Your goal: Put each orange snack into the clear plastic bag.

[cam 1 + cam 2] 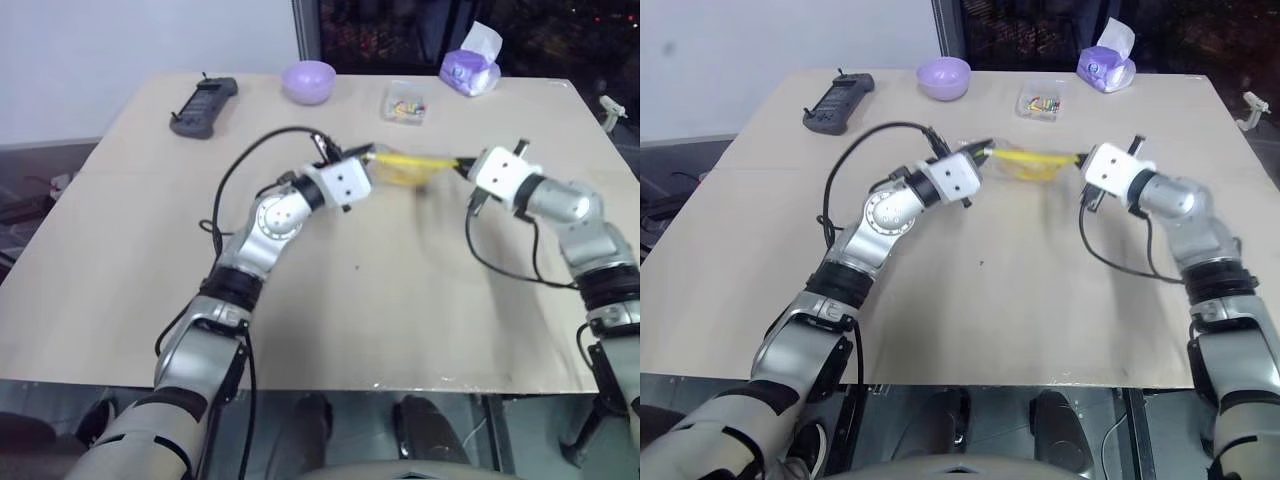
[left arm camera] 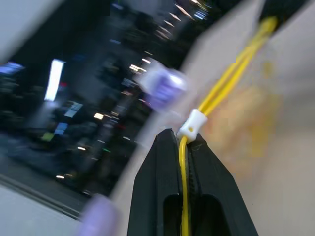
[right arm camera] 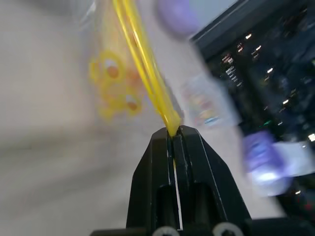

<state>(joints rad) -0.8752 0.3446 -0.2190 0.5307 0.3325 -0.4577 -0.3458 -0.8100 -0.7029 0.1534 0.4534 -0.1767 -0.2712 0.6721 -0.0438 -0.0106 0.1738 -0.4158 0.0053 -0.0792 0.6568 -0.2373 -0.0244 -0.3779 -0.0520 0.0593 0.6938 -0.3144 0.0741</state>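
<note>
both grippers clamped on the clear plastic bag (image 1: 405, 170) yellow drawstring, left gripper (image 1: 365, 155) and right gripper (image 1: 462, 160) at opposite ends, bag lifted over table (image 1: 300, 300) middle toward far edge. orange snack (image 1: 400, 176) seems inside. likely sealing step; next, right gripper lets go of the drawstring.

The clear plastic bag (image 1: 404, 168) hung smeared by motion, so its contents read only as an orange-yellow blur. At twelve o'clock, the coloured bits in the small clear box (image 1: 404, 104) were too small to identify.
</note>
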